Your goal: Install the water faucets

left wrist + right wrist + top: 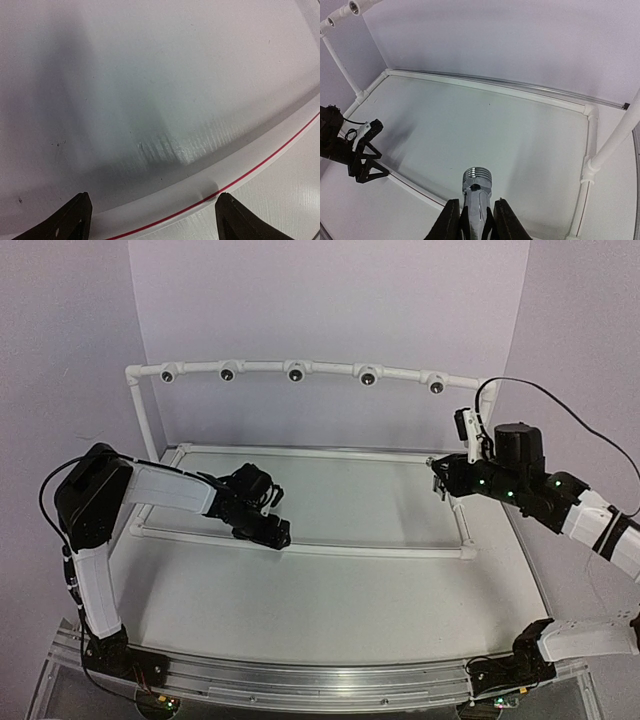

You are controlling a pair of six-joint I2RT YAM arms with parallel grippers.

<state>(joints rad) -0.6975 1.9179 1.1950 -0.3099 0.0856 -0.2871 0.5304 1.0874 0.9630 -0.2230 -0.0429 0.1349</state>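
Right wrist view: grips silver faucet (477,181) in right pincer (476,214), threaded end pointing forward; holds left pincer (152,212) wide apart, low over tabletop (150,75).

left arm (165,485) and right arm (545,495) in white shells with bulky black joint housings, small green lights (510,493) dotted along the right wrist, thin black cables (570,410) looping off both, left gripper (152,207) with black wedge-shaped fingers (65,220)

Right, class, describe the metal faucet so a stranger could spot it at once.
Find the white pipe frame on the table, then the robot arm at its right end. In that arm's tool sits the faucet, the only shiny silver piece, its ribbed threaded end poking forward.
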